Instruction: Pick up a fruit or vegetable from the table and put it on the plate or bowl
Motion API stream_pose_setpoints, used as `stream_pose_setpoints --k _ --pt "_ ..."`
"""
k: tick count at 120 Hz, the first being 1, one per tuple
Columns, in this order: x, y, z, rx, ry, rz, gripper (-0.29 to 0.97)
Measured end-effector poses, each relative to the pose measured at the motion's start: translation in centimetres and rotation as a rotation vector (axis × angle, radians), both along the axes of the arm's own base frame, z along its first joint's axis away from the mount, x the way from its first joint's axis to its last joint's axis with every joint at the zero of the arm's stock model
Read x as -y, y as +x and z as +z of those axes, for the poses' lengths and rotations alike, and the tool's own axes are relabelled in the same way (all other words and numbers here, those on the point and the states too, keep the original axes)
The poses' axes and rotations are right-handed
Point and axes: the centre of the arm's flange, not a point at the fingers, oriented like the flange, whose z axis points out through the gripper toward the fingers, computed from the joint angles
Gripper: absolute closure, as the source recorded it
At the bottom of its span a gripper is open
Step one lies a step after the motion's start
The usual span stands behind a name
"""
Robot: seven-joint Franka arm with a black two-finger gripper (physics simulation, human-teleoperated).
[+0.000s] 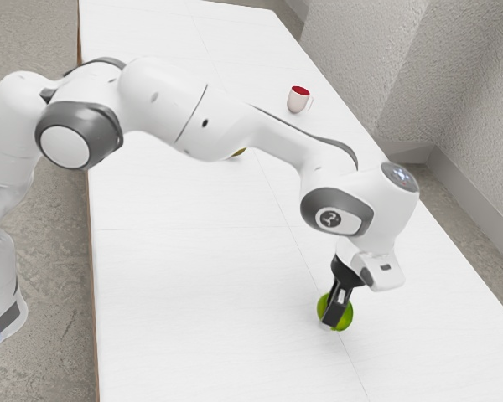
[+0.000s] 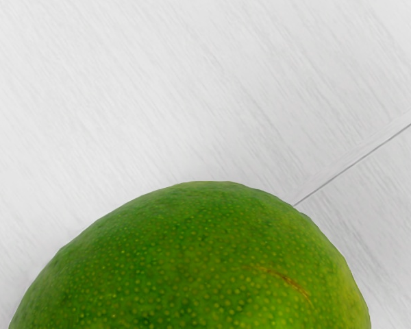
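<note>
I had tool (image 1: 336, 313) over lime (image 2: 198, 267), 5 o'clock on counter (image 1: 193, 276), prob. set for a grab; couldn't tell if clenched.

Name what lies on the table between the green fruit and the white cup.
A small yellow-green object, likely a fruit: in the exterior view, it shows between the green fruit and the white cup, though the arm hides part.

A white mug (image 1: 299, 99) with a red inside stands upright.
</note>
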Motion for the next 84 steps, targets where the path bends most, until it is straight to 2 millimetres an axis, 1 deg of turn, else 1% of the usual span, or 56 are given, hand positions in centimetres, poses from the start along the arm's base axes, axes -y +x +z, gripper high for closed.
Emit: stream_pose_setpoints --k 13,28,37,44,54,58,61,66,76,79,84 --pt "0.0 0.1 0.2 0.01 0.002 0.001 0.29" --pt "0.0 0.0 0.9 0.027 0.001 0.002 0.4" --pt "0.2 -0.2 2.0 0.044 -0.005 0.001 0.43" --pt "1.2 -0.9 3.5 0.064 -0.015 -0.016 0.42" --pt "4.8 -3.7 7.2 0.104 -0.042 -0.08 0.35" --pt "6.7 -5.3 8.7 0.118 -0.054 -0.116 0.36" --pt "8.2 -6.4 9.8 0.129 -0.063 -0.143 0.34" --pt "10.9 -8.4 11.4 0.145 -0.078 -0.193 0.35" --pt "16.6 -12.5 13.2 0.161 -0.102 -0.294 0.33" --pt "18.3 -13.8 13.4 0.163 -0.107 -0.324 0.35" --pt "21.2 -15.6 13.4 0.165 -0.113 -0.37 0.34"
